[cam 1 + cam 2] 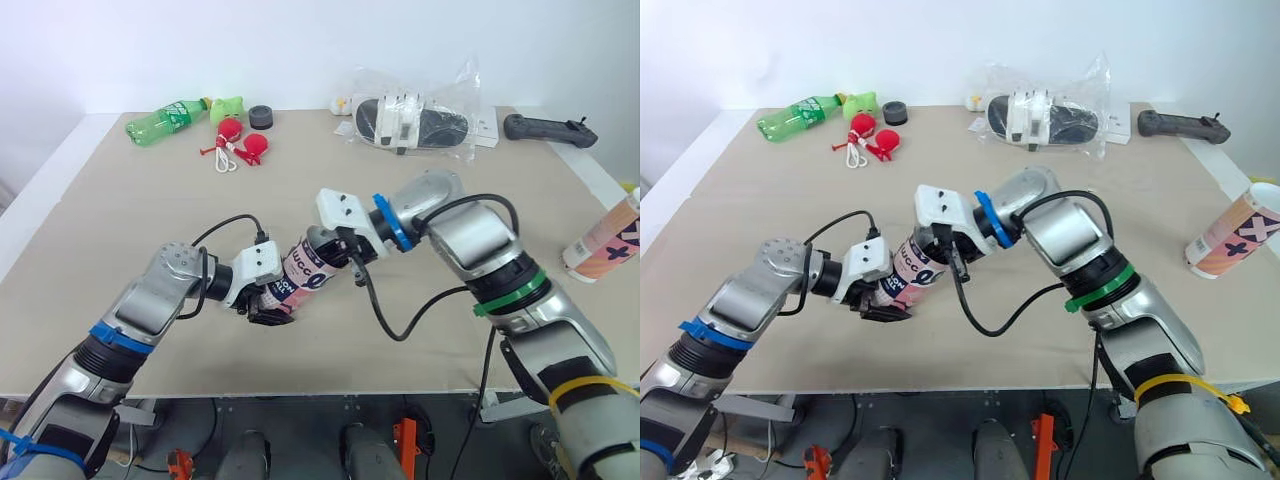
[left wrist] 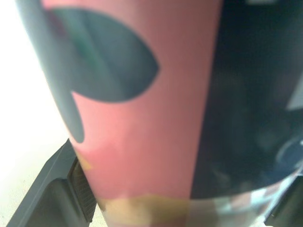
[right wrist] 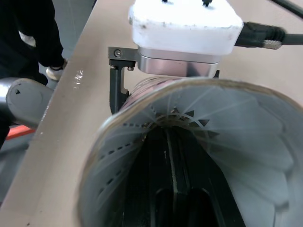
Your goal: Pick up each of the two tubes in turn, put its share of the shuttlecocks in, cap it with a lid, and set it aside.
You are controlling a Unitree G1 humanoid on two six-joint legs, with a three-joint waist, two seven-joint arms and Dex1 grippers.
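Left end effector (image 1: 268, 308) clamps the tilted tube (image 1: 305, 272) near its base over the tabletop (image 1: 100, 200). The tube is probably light, crushable cardboard. Right end effector (image 1: 335, 250), grip unclear, meets its mouth, where a fragile shuttlecock (image 3: 236, 142) sits.

Pretty bright in here, soft even light from overhead, so the table (image 1: 150, 220) only gets faint, smudgy shadows beside the green bottle (image 1: 168, 118). The white wall (image 1: 300, 40) is nearly blown out. The plastic bag (image 1: 440, 85) throws hard glints. Up close, the table burns white beside the tube (image 2: 142, 118). The tube's mouth glows pale, black in the middle.
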